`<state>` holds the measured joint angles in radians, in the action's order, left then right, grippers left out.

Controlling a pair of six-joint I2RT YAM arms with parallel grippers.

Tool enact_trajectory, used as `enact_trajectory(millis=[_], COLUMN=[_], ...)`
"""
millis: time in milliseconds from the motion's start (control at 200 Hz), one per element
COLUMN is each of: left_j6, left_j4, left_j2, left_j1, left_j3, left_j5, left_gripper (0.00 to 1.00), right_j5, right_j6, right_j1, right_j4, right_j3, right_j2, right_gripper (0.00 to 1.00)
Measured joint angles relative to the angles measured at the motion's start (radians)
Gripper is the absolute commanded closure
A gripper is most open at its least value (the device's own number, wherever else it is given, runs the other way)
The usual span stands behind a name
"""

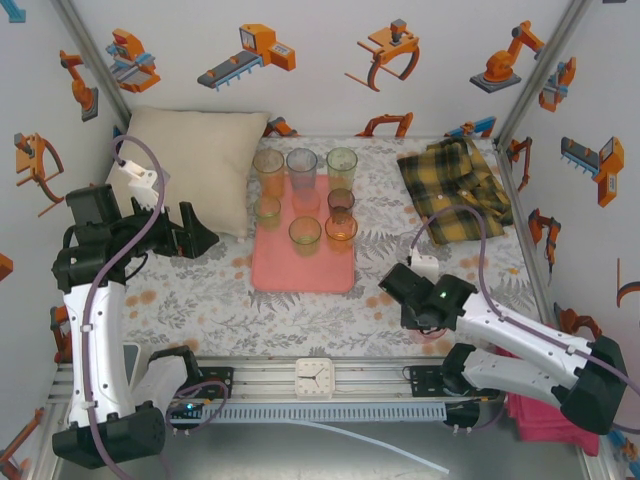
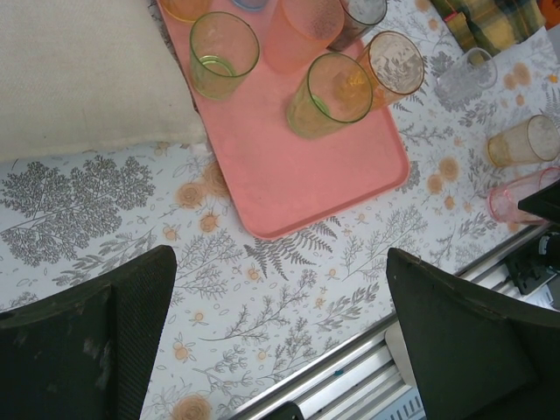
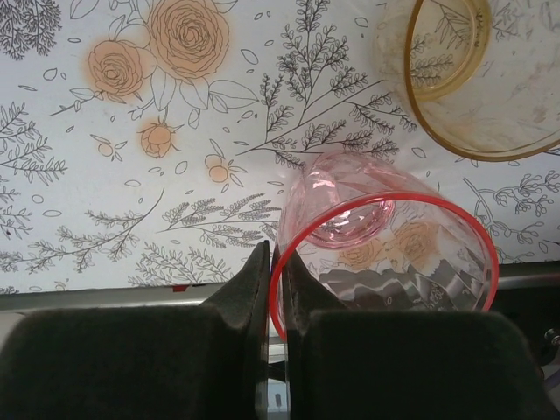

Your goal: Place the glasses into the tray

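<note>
The salmon-pink tray lies mid-table and carries several glasses, among them a green one, an orange one and a smoky one. My right gripper is shut on the rim of a pink glass, one finger inside it and one outside, close to the front rail. An orange-tinted glass stands just beyond it. In the top view the right gripper sits right of the tray's near corner. My left gripper is open over bare cloth, left of the tray.
A cream pillow lies at the back left and a yellow plaid cloth at the back right. A clear glass stands on the table right of the tray. The metal rail runs along the near edge.
</note>
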<state>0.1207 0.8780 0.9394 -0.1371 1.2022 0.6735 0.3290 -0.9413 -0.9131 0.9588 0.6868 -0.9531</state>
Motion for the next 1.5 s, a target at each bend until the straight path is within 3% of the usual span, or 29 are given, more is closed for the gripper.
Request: enact_trajectory(millis=[956,1497], left_j6=[0.008,0.008], left_j4=[0.002,0.005], left_j2=[0.009,0.01], left_j1=[0.006,0.008], left_j3=[0.0,0.0], left_j5=[-0.003,-0.004], left_gripper=[0.02,0.02], right_j5=[-0.053,-0.076], right_j6=[0.044,0.075], right_j1=[-0.003,-0.039], right_j4=[-0.007,-0.052], right_j3=[0.061,0.113], right_j2=[0.011,-0.086], right_gripper=[0.96,0.96])
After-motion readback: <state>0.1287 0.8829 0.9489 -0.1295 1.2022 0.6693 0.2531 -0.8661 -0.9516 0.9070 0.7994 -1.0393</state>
